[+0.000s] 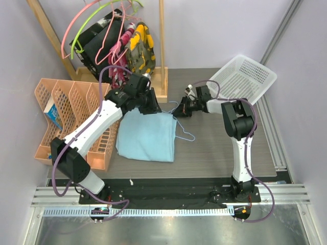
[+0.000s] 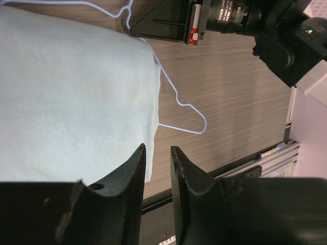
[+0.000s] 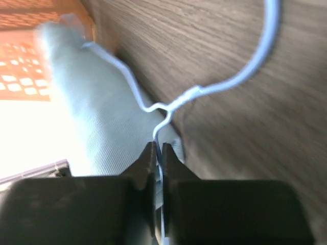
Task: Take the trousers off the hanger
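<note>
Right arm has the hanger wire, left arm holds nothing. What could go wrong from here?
1. The right gripper pinches only the thin wire of the hanger at its fingertips, so the wire may slip or twist out.
2. The left gripper is open at the edge of the trousers and grips nothing. A pull on the hanger could drag the unpinned cloth along instead of freeing it.
</note>
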Robot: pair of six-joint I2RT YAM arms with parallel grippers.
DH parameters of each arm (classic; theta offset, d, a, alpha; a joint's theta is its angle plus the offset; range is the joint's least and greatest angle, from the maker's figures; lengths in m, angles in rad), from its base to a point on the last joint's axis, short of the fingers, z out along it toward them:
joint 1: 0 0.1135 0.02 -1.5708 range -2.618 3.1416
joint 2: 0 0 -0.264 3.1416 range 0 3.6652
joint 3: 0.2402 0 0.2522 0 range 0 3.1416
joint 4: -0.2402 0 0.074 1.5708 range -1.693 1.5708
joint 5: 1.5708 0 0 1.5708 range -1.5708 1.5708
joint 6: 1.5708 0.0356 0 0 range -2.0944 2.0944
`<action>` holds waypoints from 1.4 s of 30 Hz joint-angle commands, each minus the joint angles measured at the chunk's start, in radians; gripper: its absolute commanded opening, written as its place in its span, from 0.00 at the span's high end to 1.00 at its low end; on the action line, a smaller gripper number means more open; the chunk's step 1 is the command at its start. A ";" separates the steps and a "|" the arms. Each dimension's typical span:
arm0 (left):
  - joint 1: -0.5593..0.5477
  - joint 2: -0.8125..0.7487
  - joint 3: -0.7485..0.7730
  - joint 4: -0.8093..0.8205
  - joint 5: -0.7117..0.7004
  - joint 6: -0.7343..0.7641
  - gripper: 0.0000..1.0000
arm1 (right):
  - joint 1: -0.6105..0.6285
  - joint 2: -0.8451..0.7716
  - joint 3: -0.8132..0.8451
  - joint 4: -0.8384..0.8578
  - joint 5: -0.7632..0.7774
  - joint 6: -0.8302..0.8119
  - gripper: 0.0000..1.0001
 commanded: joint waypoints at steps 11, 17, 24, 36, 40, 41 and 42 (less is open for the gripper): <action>0.004 -0.105 0.079 0.035 0.126 -0.113 0.69 | -0.019 -0.464 -0.205 0.171 0.225 0.123 0.99; 0.005 -0.150 0.115 0.083 0.156 -0.281 0.62 | 0.062 -0.633 -0.232 0.205 0.227 0.163 0.99; 0.004 -0.336 -0.126 0.283 0.046 -0.559 0.58 | 0.217 -0.822 -0.247 0.161 0.366 0.256 0.99; 0.004 -0.528 -0.455 0.492 -0.051 -0.449 0.48 | 0.299 -0.857 -0.339 0.275 0.418 0.422 0.99; 0.004 -0.474 -0.428 0.495 -0.069 -0.408 0.48 | 0.306 -0.874 -0.356 0.277 0.425 0.442 0.99; 0.004 -0.468 -0.429 0.497 -0.071 -0.408 0.48 | 0.310 -0.876 -0.356 0.280 0.429 0.447 0.99; 0.004 -0.461 -0.432 0.501 -0.077 -0.408 0.48 | 0.313 -0.877 -0.357 0.287 0.431 0.457 0.99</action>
